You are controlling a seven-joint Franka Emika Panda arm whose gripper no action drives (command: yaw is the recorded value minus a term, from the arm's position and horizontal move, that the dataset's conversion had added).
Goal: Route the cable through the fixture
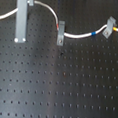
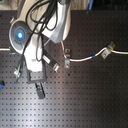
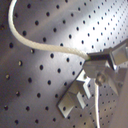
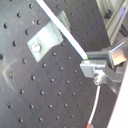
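Note:
The white cable (image 1: 79, 34) runs from the first exterior view's left, up to the gripper at the top edge, then down past a red band to a grey fixture (image 1: 61, 37). It meets the fixture's top and goes on right to the paler tilted clip (image 1: 110, 25), with blue and yellow bands. In the second exterior view the cable (image 2: 87, 57) leaves the fixture (image 2: 65, 62); the arm (image 2: 35, 40) hides the gripper. In both wrist views the gripper (image 3: 96, 69) (image 4: 95, 71) is shut on the cable (image 3: 45, 47) (image 4: 62, 30), which crosses over another fixture (image 3: 75, 97) (image 4: 45, 37).
A black perforated board (image 1: 63, 85) carries everything. A tall grey gripper finger reaches down at the first exterior view's left; an aluminium bar (image 4: 115, 20) shows close to the gripper. A black device (image 2: 38, 79) and small grey parts (image 2: 56, 66) are mounted on the arm.

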